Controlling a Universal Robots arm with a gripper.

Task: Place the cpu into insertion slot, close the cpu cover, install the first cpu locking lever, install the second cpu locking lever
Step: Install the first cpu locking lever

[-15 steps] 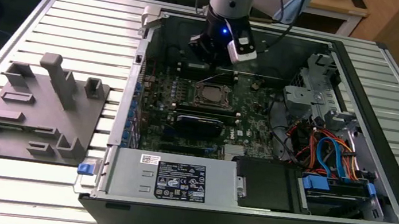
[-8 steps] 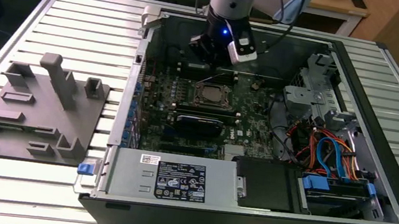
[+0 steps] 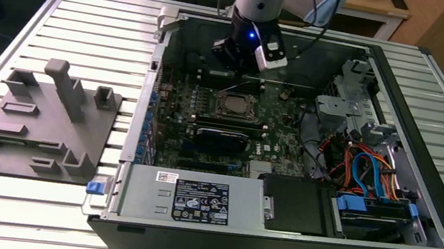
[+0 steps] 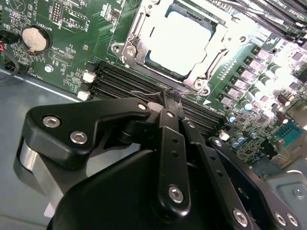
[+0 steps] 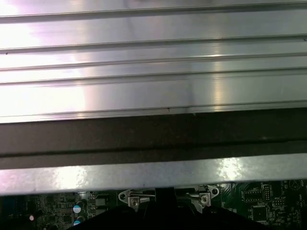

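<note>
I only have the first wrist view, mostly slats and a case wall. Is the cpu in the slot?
Observer: Yes. In the second wrist view the cpu is seated, silver top up.
Operator: And the cover?
Observer: The cover looks flat around the cpu.
Operator: Where's the gripper?
Observer: The gripper is over the memory slots beside the cover.

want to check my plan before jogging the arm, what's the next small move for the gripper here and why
Probably a slight push of the gripper down onto the thin wire lever at its tip. The cpu already lies under the closed cpu cover, and the gripper, shut, sits right at the cover's edge by that lever; whether it is latched is unclear.
</note>
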